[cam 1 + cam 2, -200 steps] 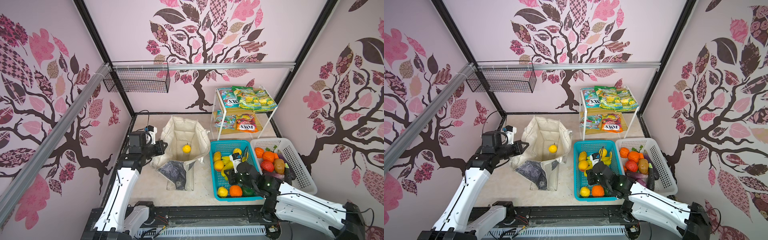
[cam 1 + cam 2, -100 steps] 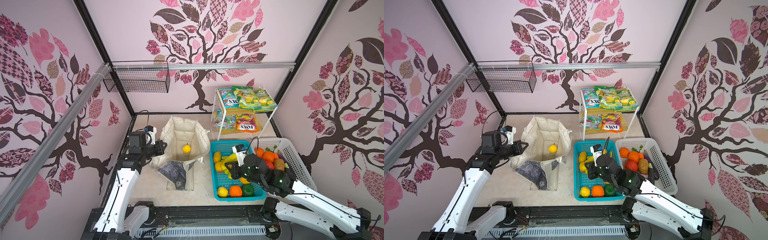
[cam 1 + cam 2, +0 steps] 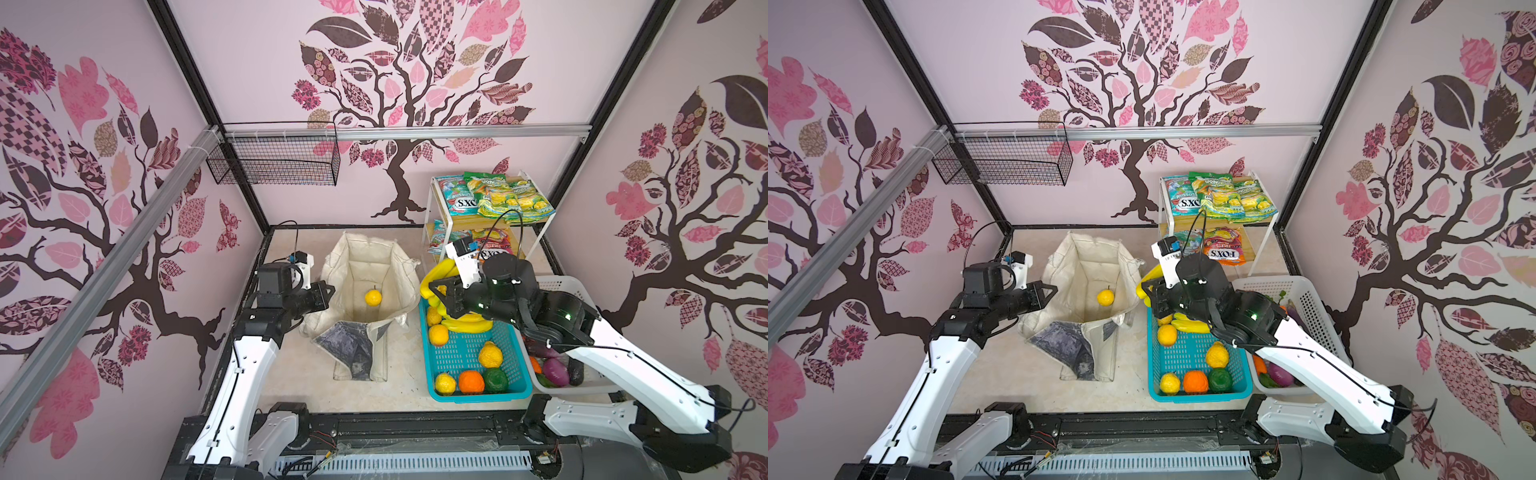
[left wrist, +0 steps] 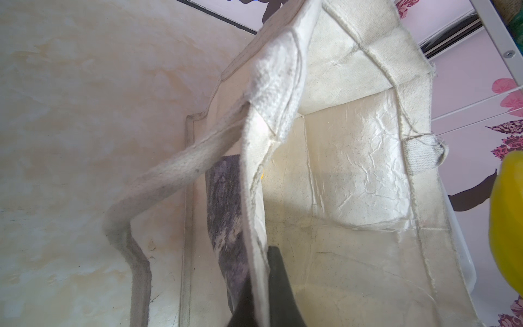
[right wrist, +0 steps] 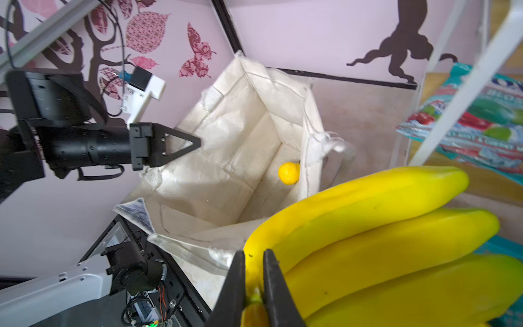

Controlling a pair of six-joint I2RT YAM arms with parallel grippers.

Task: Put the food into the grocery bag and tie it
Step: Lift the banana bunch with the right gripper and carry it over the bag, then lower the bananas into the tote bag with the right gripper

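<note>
- My left gripper (image 3: 329, 289) is clamped on the left rim of the grocery bag (image 3: 365, 262), which stands open on the tabletop (image 3: 291, 374).
- My right gripper (image 5: 253, 256) pinches the bananas (image 5: 368, 226) by the stem, in the air just beside the bag.
- One yellow fruit (image 3: 373, 297) lies inside.

Your counter (image 3: 299, 374) is a pale, marbled cream surface framed in black. A teal plastic basket (image 3: 478, 397) sits toward the near right corner, its long side running front to back. A white plastic basket (image 3: 1312, 307) with latticed walls sits just beside it, along the right edge. In the far right corner you have a white two-tier shelf rack (image 5: 467, 87) with a wooden lower board. Above the far edge, a silver rail (image 3: 457, 132) spans the back wall. A black wire basket (image 3: 274, 166) hangs from it over the far left corner. Brown and pink tree decals (image 3: 399, 183) cover the pink walls.
</note>
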